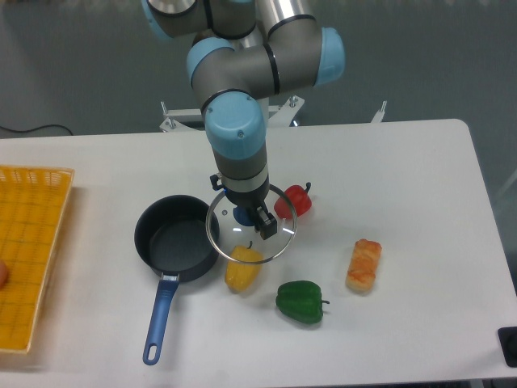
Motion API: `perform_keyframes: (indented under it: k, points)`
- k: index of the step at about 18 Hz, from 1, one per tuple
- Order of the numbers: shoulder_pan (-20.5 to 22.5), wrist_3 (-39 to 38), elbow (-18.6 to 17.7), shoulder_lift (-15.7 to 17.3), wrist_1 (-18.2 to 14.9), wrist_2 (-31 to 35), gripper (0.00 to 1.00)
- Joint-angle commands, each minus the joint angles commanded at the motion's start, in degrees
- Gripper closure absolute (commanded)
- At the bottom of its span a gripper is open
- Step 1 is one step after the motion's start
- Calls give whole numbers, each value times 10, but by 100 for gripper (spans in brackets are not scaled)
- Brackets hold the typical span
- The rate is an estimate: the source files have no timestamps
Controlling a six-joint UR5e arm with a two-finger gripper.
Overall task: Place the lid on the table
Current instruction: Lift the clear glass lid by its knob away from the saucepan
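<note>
The lid [271, 242] is a clear glass disc with a thin silver rim and a blue centre knob. It hangs in the air just right of the saucepan, over the yellow pepper. My gripper [245, 216] points straight down and is shut on the lid's blue knob. The white table [420, 170] lies below it. The arm's wrist hides part of the lid's far rim.
A dark saucepan [176, 238] with a blue handle stands open left of the lid. A yellow pepper [241, 271], a red pepper [295, 202], a green pepper [300, 301] and an orange breaded piece [363, 265] lie nearby. A yellow woven tray [28, 255] sits at the left edge.
</note>
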Motion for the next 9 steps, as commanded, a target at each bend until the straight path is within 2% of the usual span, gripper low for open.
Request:
perform_keyframes:
  k: [4, 9]
  points:
    - [13, 4, -3, 0, 3, 0, 39]
    - [43, 52, -2, 0, 5, -2, 39]
